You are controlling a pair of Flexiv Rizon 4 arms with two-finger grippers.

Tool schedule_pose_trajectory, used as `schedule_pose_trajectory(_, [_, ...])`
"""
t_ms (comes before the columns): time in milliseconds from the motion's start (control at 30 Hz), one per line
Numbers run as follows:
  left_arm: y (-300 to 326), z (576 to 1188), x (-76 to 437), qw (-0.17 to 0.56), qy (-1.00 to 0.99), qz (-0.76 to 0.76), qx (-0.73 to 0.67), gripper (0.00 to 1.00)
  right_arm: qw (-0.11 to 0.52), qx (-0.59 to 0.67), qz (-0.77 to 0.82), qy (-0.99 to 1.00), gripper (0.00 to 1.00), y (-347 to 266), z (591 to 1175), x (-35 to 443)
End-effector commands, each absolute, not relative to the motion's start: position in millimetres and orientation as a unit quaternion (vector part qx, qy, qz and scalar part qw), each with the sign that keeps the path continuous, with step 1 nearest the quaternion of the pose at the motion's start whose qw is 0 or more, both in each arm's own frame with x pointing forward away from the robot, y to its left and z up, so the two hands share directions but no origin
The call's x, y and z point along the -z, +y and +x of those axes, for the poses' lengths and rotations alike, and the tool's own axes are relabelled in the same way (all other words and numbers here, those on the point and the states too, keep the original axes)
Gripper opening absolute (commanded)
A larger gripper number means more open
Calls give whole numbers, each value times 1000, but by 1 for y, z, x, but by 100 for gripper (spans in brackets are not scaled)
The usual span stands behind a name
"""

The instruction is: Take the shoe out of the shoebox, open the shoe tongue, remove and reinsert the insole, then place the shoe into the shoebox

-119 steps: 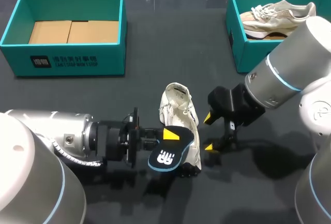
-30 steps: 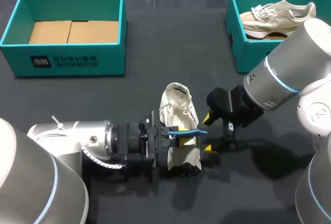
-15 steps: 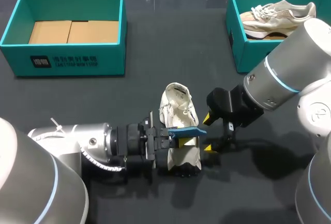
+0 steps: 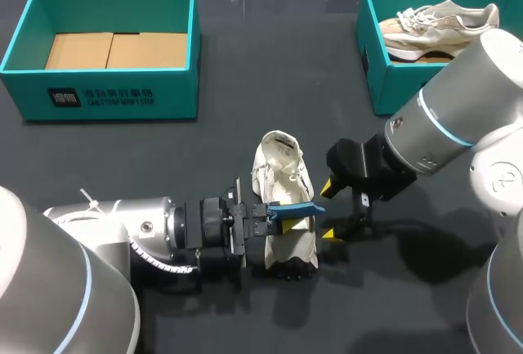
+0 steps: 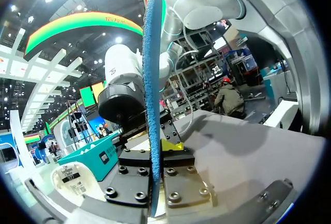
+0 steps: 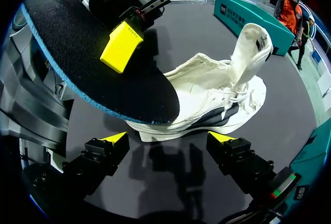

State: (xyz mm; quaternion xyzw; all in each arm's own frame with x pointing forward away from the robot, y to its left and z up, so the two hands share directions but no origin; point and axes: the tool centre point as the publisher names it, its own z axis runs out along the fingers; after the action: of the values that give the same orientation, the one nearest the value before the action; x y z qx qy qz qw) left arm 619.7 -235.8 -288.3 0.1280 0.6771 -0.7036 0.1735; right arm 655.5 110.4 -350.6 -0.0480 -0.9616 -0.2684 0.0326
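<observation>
Head view: the white lace-up sneaker (image 4: 284,182) is lying on the dark table (image 4: 245,84), out of both boxes and between my two grippers.
Left gripper: the left gripper (image 4: 278,213) is clamping the dark, blue-edged foam insole (image 4: 292,207) and holding it on edge over the sneaker's near end.
Right gripper: the right gripper (image 4: 328,209) is standing just beside the sneaker with its fingers spread wide, holding nothing.
Change from four seconds ago: the insole was lying flat with its printed face up at the sneaker's left side. It is now turned on edge, and my left arm is reaching further across the sneaker. My right arm is keeping its place.
Change from half a second ago: almost nothing is differing.
Left wrist view: the insole (image 5: 153,79) is showing as a thin blue strip rising from between the shut fingers, a thinness the right wrist camera is not giving.
Right wrist view: the insole's broad dark face (image 6: 98,63) is hanging over the sneaker (image 6: 217,100), whose tongue is standing up. The right gripper (image 6: 168,137) is sitting open, clear of the sole.
Boxes: the teal cardboard shoebox (image 4: 98,96) at far left is holding brown card. A second teal box (image 4: 384,76) at far right is holding a beige sneaker (image 4: 437,27).
</observation>
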Motion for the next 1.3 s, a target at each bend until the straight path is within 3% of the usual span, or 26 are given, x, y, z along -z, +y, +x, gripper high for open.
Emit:
schedule_pose_trajectory(33, [-236, 621, 291, 179, 675, 121, 706, 0, 31, 268, -49, -962, 100, 111, 654, 352])
schedule_pose_trajectory(1300, [-231, 646, 325, 210, 706, 146, 660, 0, 31, 268, -49, -962, 100, 111, 654, 352])
